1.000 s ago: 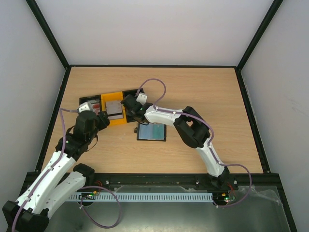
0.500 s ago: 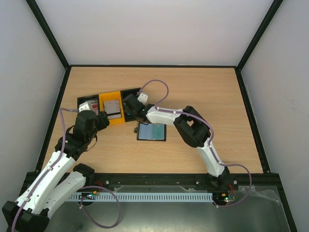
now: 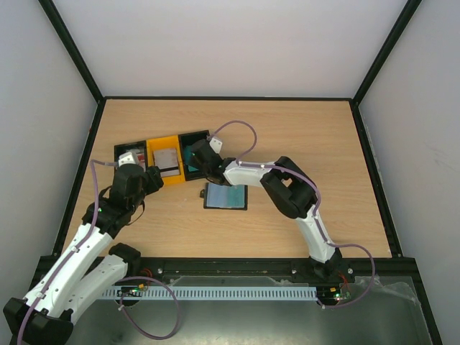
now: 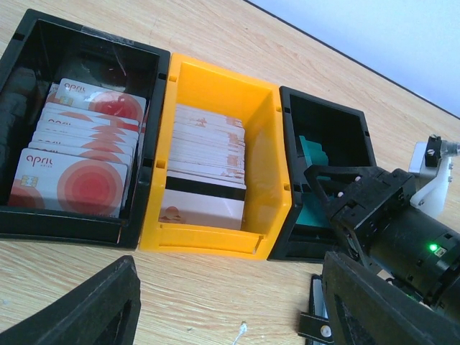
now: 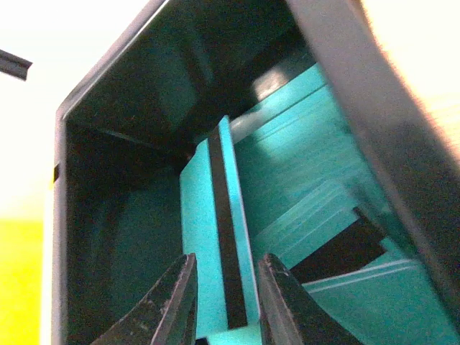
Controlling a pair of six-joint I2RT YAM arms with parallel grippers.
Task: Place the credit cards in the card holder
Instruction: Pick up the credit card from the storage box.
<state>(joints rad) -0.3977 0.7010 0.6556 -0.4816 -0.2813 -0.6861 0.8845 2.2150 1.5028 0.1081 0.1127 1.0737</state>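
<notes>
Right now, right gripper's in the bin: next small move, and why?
Probably close the right gripper fully: its jaws stand apart on either side of a standing teal card in the black bin, so a pinch should secure it before lifting.

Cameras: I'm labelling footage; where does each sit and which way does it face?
Top: above, behind the bases, looking down at the table; left arm and right arm show.
Left wrist: looks over the bins; left gripper frames the bottom.
Right wrist: inside the black bin of teal cards; right gripper straddles one.
Both wrist views share teal cards.
</notes>
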